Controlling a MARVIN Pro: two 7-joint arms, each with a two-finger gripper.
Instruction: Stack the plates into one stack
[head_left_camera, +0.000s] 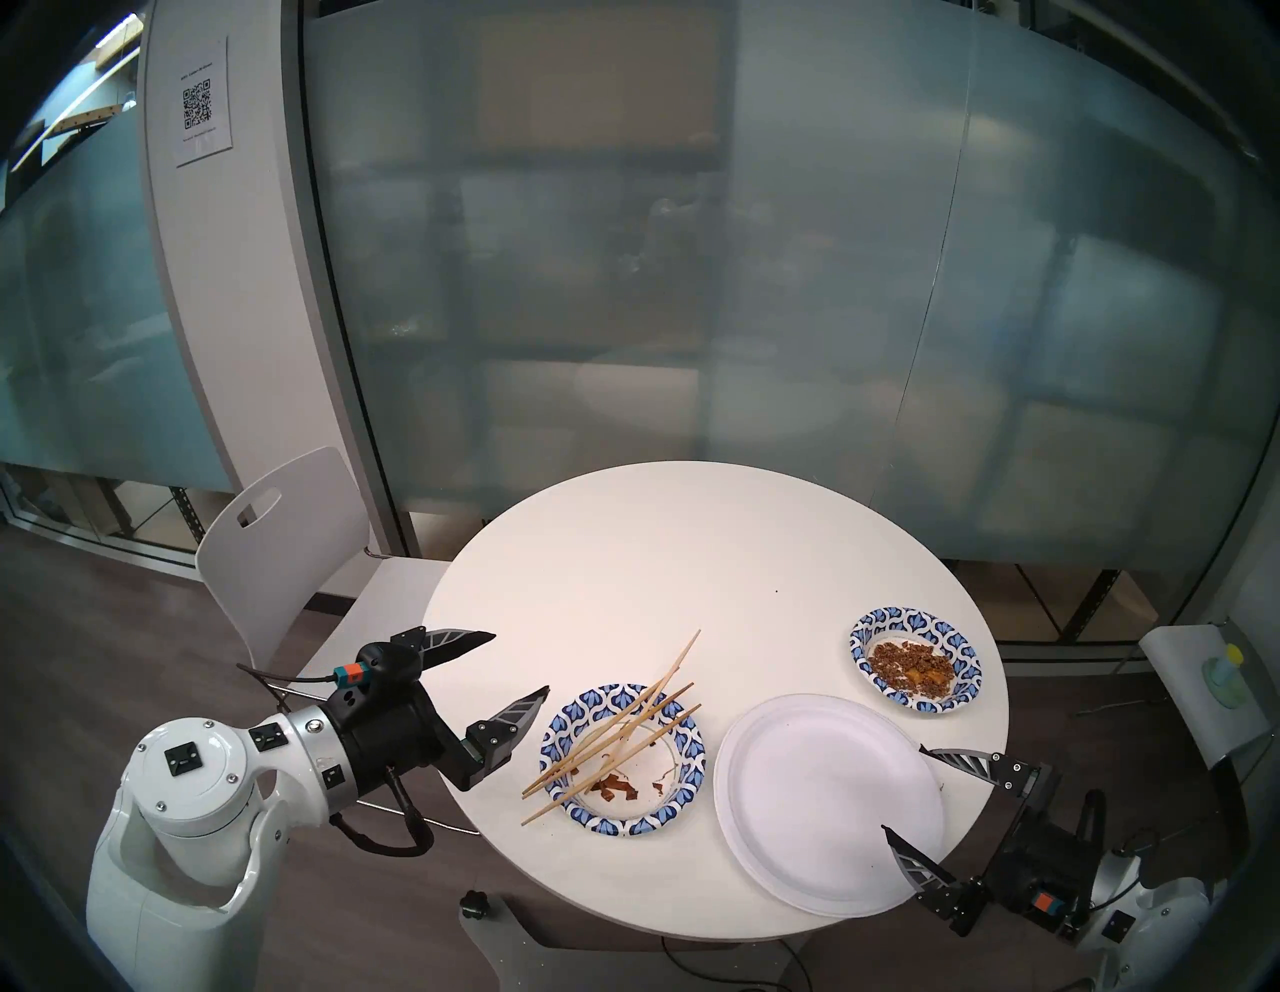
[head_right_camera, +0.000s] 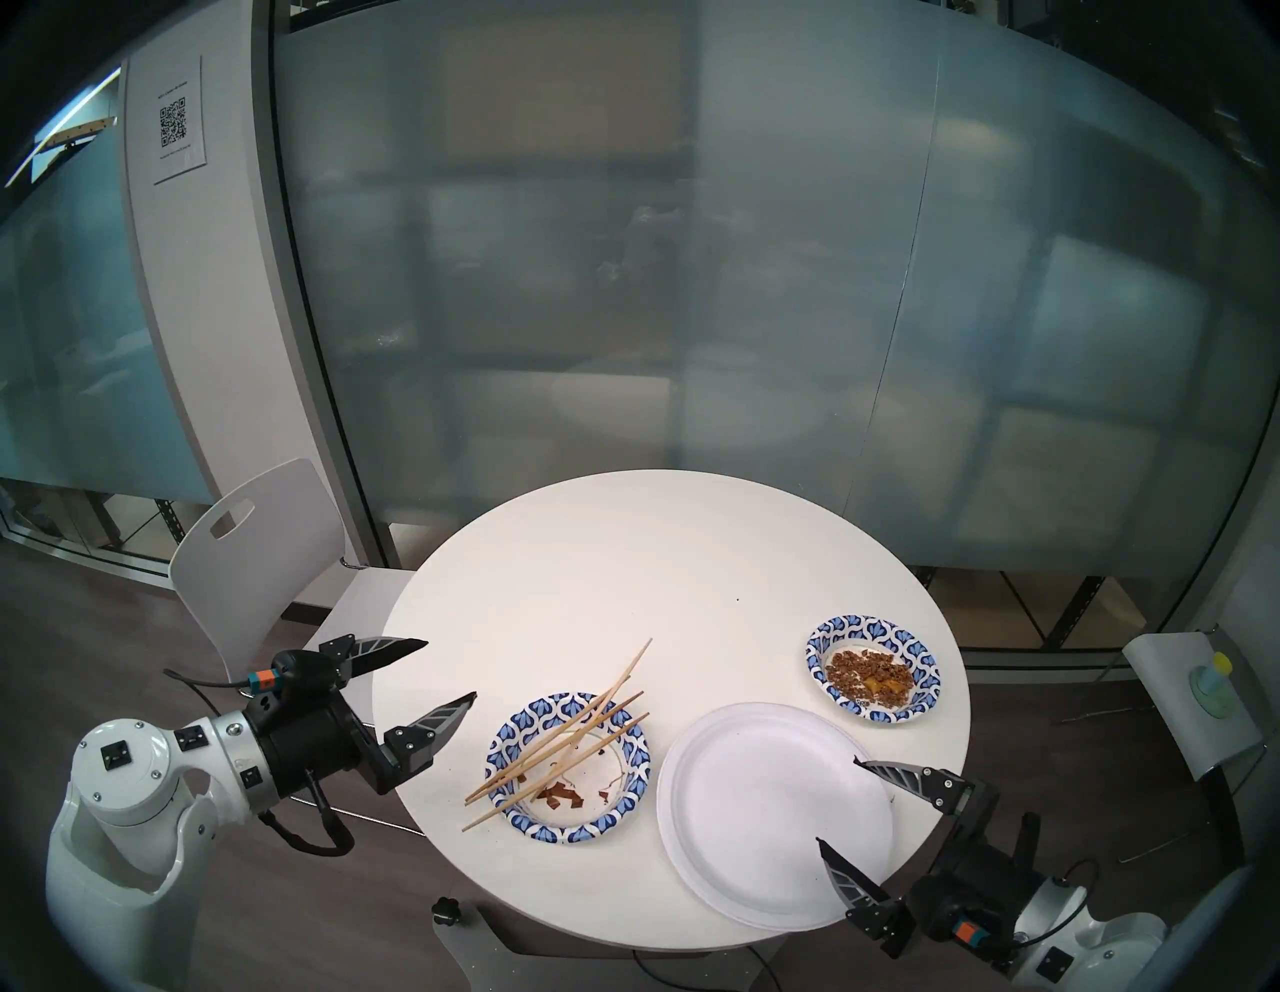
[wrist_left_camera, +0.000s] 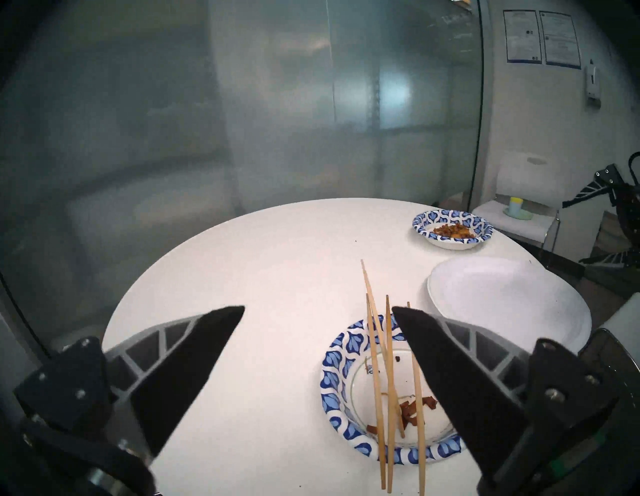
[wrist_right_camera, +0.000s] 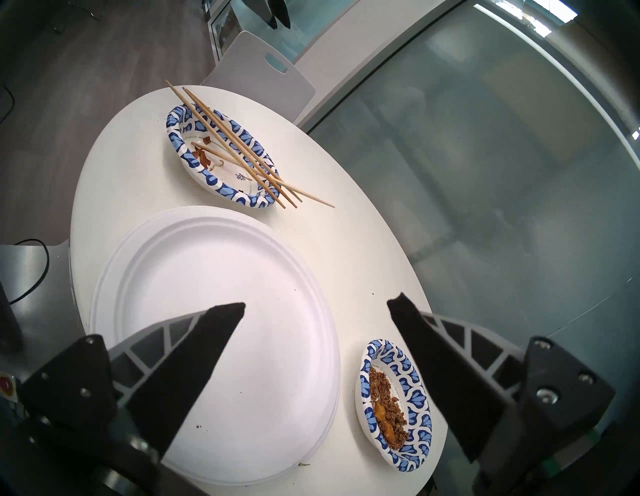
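Listing your round white table (head_left_camera: 623, 554): two large plain white disposable plates (head_left_camera: 824, 796), nested flat at the near right edge; blue-petal-rimmed plate with brown scraps (head_left_camera: 668, 807), centre, wooden chopsticks (head_left_camera: 616, 727) slanting near-left to far-right across it; blue-petal-rimmed plate with brown crumbs (head_left_camera: 959, 644), far right. Left gripper (head_left_camera: 521, 661) and right gripper (head_left_camera: 904, 790) gape empty.

On the table (head_left_camera: 658, 547) I see the large plates (head_left_camera: 817, 796) stacked at the near edge, toward the right. Left of them sits one patterned plate (head_left_camera: 682, 790) with the chopsticks (head_left_camera: 616, 720) across it. Another patterned plate (head_left_camera: 959, 637) sits behind the stack, near the right edge.
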